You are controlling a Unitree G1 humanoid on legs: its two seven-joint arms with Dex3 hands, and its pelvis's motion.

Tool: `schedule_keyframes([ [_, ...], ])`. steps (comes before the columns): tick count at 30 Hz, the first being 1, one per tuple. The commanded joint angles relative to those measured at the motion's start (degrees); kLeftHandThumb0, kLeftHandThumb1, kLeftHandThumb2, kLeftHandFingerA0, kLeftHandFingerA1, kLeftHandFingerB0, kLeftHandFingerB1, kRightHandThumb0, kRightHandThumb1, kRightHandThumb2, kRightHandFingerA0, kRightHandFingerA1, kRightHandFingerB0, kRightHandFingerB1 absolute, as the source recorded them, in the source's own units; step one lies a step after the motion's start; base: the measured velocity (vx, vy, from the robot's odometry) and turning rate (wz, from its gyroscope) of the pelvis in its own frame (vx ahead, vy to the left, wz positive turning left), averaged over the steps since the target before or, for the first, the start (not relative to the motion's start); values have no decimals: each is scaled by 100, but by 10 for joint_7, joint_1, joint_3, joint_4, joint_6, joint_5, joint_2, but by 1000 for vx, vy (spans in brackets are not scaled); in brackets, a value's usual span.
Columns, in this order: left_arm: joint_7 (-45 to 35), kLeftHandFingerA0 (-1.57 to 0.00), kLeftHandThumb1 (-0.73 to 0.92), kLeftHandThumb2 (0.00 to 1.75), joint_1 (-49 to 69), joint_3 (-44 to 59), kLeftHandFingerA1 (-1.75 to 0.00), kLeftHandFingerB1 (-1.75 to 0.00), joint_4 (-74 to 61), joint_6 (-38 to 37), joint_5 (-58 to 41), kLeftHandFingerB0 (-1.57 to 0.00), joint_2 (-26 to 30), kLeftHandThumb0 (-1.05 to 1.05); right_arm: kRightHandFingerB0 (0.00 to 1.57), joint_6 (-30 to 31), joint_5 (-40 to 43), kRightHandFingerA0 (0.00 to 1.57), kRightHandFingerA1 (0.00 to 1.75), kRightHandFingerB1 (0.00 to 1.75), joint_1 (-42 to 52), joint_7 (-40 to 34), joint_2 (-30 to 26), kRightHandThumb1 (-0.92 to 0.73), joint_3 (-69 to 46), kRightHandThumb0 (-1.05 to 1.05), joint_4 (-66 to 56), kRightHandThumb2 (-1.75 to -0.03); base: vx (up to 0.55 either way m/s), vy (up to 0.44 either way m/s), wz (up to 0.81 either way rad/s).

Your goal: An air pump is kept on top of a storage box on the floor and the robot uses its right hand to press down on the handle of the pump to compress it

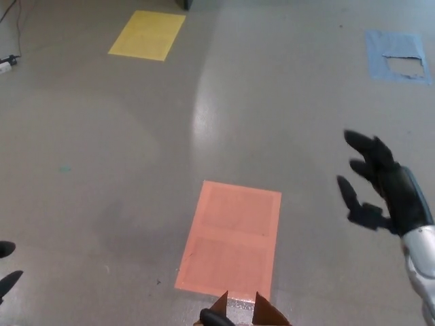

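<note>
Right hand (380,187) at four o'clock, released and holding nothing; pump handle (216,316) barely visible at six o'clock; could miss it pressing down, being well apart

floor patches: 1 orange (230,239) | 1 yellow (147,34) | 1 blue (399,57) | robot hands: 1 right hand (382,189), 1 left hand

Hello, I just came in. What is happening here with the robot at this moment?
The robot's right hand is raised at the right side, open, holding nothing. It is off to the side of the pump, of which only a dark handle tip and brown box flaps show at the bottom edge, near an orange floor patch. Nothing is being pressed now.
</note>
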Motion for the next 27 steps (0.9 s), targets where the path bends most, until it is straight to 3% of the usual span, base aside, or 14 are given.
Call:
schedule_keyframes([
  [1, 10, -21, 87, 66, -22, 28, -33, -28, 17, 14, -17, -15, 7, -57, 26, 79, 13, 33, 33, 30, -54, -113, -55, -82, -49, -60, 277, -65, 0, 0, 0],
  [4, 18, -21, 88, 66, -8, 32, -32, -28, 12, 5, -18, -15, 8, -57, 19, 134, 30, 22, 29, 28, -50, -80, -62, -88, -61, -61, 299, -67, 0, 0, 0],
  [5, 19, -23, 87, 66, -2, 34, -33, -29, 11, 1, -20, -17, 7, -55, 0, 139, 30, 0, 46, 45, -48, -70, -63, -56, -60, -33, 301, -109, 0, 0, 0],
  [8, 18, -24, 87, 66, 10, 39, -33, -29, 12, -7, -23, -17, 6, -56, 0, 135, 27, 0, 46, 46, -44, -55, -62, -56, -59, -33, 307, -109, 0, 0, 0],
  [9, 15, -24, 87, 66, 13, 38, -33, -29, 14, -6, -20, -17, 7, -57, 1, 127, 15, 11, 43, 35, -41, -46, -61, -70, -47, -68, 308, -100, 0, 0, 0],
  [19, 13, -25, 87, 66, 22, 33, -34, -29, 19, -3, -3, -18, 3, -55, 5, 124, -4, 5, 39, 34, -21, -18, -62, -70, -22, -68, 331, -99, 0, 0, 0],
  [20, 16, -6, 60, 111, 25, 29, -50, -49, 20, -5, 2, -6, 2, -29, 4, 124, -6, 5, 39, 34, -15, -17, -63, -71, -19, -66, 332, -99, 0, 0, 0],
  [21, 21, -6, 60, 111, 29, 24, -50, -49, 20, -8, 8, -6, 1, -29, 4, 124, -8, 5, 39, 34, -8, -15, -65, -71, -15, -66, 334, -99, 0, 0, 0],
  [22, 21, -23, 87, 66, 30, 23, -33, -29, 20, -7, 8, -18, 0, -55, 1, 124, -9, 7, 41, 35, -6, -15, -66, -71, -13, -66, 334, -98, 0, 0, 0],
  [27, 17, -23, 86, 66, 32, 25, -33, -29, 21, -1, 1, -17, -6, -55, 5, 127, -5, 5, 37, 36, 1, 3, -70, -71, -11, -67, 334, -101, 0, 0, 0],
])
